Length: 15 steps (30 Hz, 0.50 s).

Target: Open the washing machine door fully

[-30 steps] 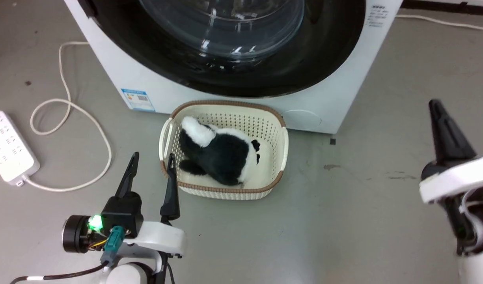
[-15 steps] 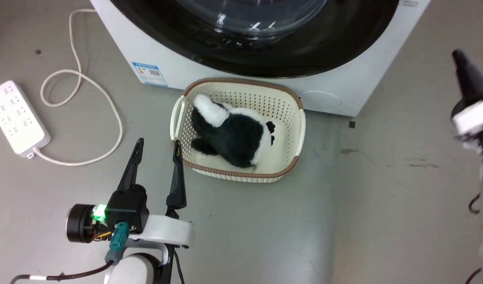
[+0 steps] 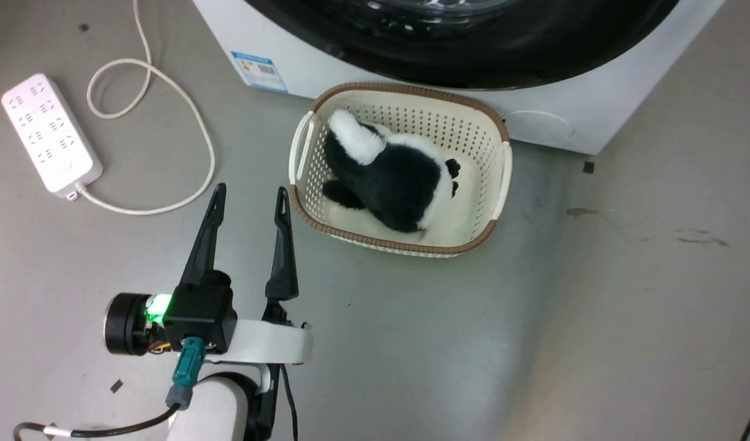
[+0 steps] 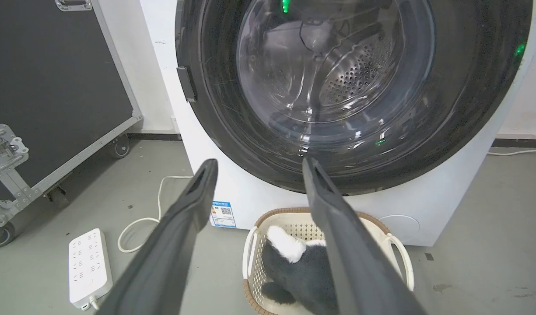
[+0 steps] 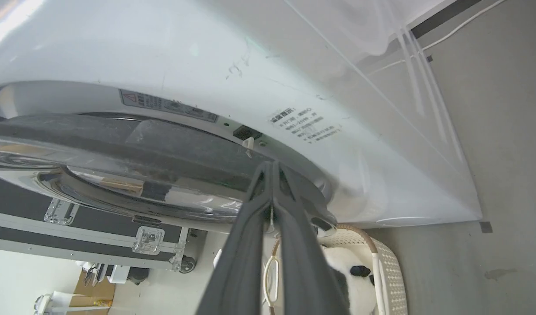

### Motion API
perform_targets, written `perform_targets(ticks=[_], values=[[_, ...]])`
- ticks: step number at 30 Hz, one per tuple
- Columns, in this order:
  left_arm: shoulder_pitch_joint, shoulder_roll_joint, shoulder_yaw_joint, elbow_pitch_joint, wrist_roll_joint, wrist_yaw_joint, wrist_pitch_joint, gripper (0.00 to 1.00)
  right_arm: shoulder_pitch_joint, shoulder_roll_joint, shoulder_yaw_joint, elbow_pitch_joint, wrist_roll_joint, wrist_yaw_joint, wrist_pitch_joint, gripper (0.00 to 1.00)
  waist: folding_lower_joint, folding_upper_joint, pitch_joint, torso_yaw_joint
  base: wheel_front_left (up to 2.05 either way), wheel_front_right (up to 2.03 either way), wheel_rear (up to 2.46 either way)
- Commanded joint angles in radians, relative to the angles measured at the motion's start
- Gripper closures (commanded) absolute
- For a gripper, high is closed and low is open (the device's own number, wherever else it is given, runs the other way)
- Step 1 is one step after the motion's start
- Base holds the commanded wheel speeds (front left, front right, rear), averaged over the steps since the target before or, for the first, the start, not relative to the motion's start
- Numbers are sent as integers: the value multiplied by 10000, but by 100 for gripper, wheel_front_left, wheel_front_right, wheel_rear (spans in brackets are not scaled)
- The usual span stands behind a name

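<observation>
Both right gripper (image 5: pixel 271 166) fingers press together at the rim of the washing machine door (image 5: pixel 119 140). The left gripper (image 3: pixel 251 190) gapes wide beside the basket (image 3: pixel 411 89).

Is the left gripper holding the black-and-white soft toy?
No, the left gripper is spread and empty beside the basket, where the soft toy lies.

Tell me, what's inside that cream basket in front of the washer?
A black-and-white plush toy lies in the basket, some bare basket bottom showing beside it. Anything beneath the toy is covered.
</observation>
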Motion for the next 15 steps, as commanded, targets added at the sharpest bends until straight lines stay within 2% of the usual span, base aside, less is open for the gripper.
perform_targets(ticks=[1, 15], values=[[-197, 22, -72, -78, -27, 79, -108, 0, -554, -165, -174, 423, 252, -3, 238, 100, -1, 0, 116, 108, 0, 0, 0], [-610, 18, -514, -254, -67, 437, -443, 0, -3847, -801, -1096, 3535, 1315, -4, 2290, 100, -1, 0, 952, 662, 0, 0, 0]])
